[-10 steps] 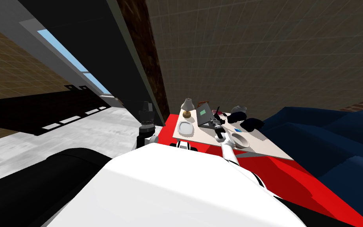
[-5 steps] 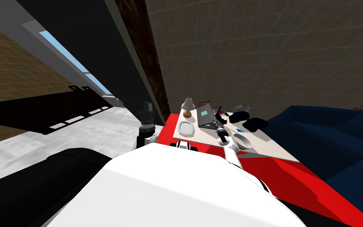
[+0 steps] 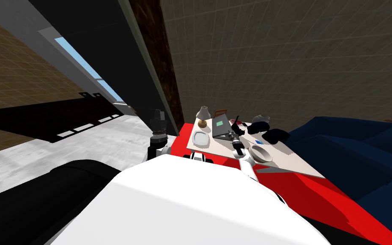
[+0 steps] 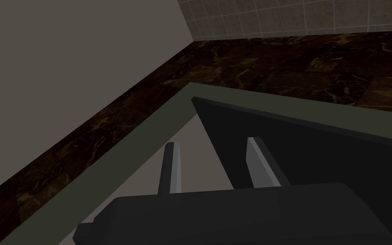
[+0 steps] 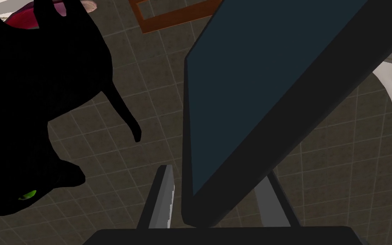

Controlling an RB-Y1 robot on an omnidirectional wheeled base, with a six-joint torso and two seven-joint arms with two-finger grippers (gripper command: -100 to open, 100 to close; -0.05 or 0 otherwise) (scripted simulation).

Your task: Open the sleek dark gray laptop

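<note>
Right wrist view: the laptop [image 5: 254,85] stands partly open, its lid between the parted fingers [image 5: 162,200] of the right tool [image 5: 216,174]; fuller opening probably remains.

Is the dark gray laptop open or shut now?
Open: the laptop lid stands raised off its base, screen visible, in the head view; the right gripper has its fingers either side of the lid.

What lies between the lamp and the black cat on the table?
The laptop, its lid raised, stands between the lamp and the cat in the head view; the right wrist view shows lid and cat together.
</note>
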